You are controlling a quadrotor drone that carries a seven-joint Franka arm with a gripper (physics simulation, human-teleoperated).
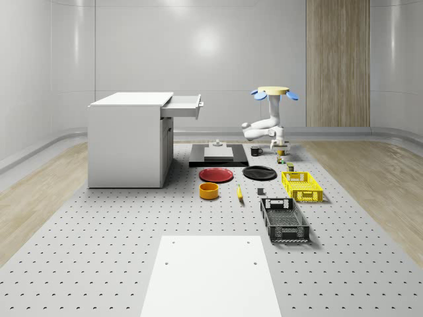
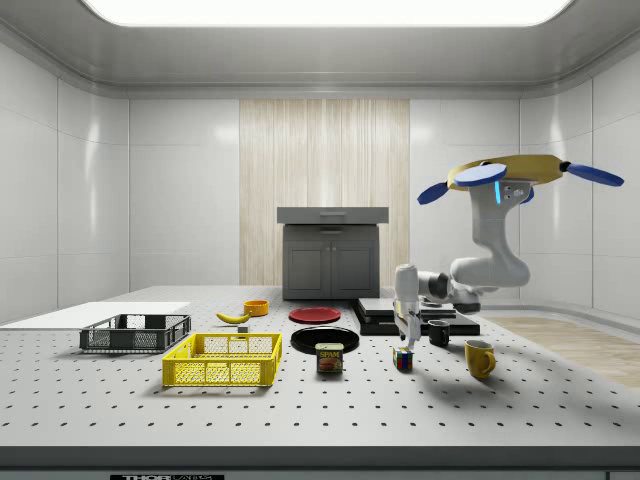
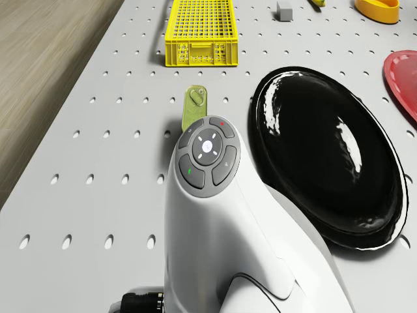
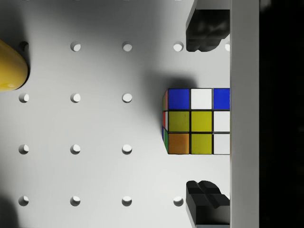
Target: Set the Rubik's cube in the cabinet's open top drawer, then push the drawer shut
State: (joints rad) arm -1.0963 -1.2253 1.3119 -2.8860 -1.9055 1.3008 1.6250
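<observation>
Across the perforated worktop [image 2: 300,400], the drone [image 2: 505,178] hovers beside the black plate [image 3: 326,163], its arm bent down. Open fingers [image 4: 206,29] straddle the Rubik's cube [image 4: 197,121], which sits on the worktop between them, untouched, near the yellow mug [image 2: 479,358].

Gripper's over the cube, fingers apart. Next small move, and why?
Probably lower straight down, then close. In the wrist view the open fingers flank the Rubik's cube, which sits on the table; the side view shows the gripper just above it, the drone hovering.

Rubik's cube [image 4: 197,121] flat on table, top drawer [image 1: 182,105] open
</observation>
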